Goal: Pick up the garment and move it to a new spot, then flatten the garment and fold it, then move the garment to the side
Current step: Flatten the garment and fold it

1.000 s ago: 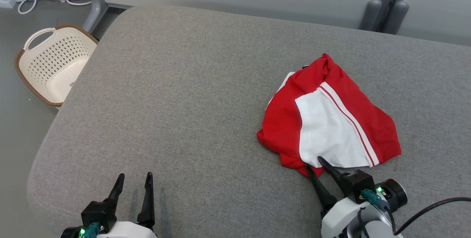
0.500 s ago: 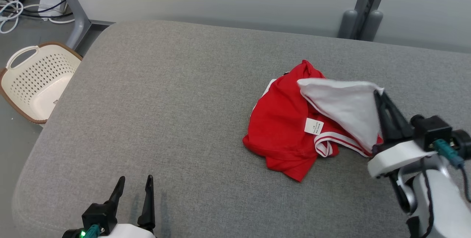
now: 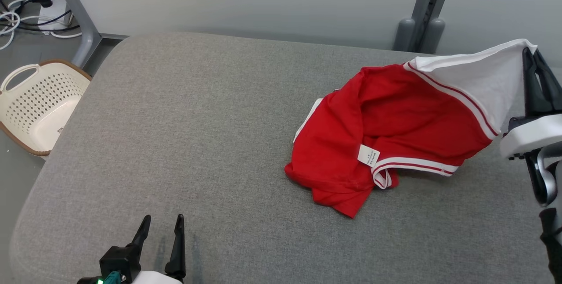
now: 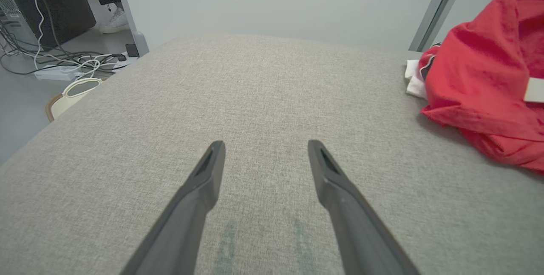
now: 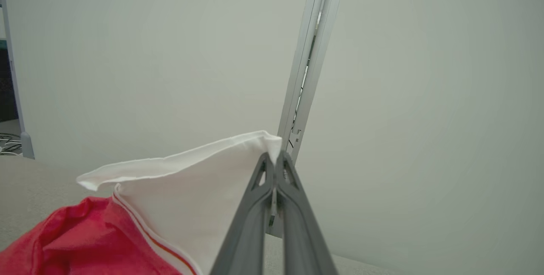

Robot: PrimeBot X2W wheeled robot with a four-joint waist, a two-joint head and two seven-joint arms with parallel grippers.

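A red and white garment [image 3: 395, 126] lies right of centre on the grey cushioned surface [image 3: 197, 143], with its white corner pulled up off the surface toward the right. My right gripper [image 3: 530, 51] is shut on that white corner; in the right wrist view the white cloth [image 5: 199, 190] is pinched between the closed fingers [image 5: 274, 160]. A small white label [image 3: 368, 155] shows on the red cloth. My left gripper [image 3: 162, 224] stands open near the front edge, well left of the garment [image 4: 480, 79], with nothing between its fingers [image 4: 263, 147].
A cream perforated basket [image 3: 33, 108] sits on the floor off the surface's left side, with cables [image 3: 17, 12] behind it. A grey post [image 3: 421, 16] rises behind the far edge. Bare grey surface stretches left of the garment.
My right gripper has closed on the garment's white edge and lifted it up and to the right, unfurling the cloth. The head camera has shifted. The left gripper has stayed put.
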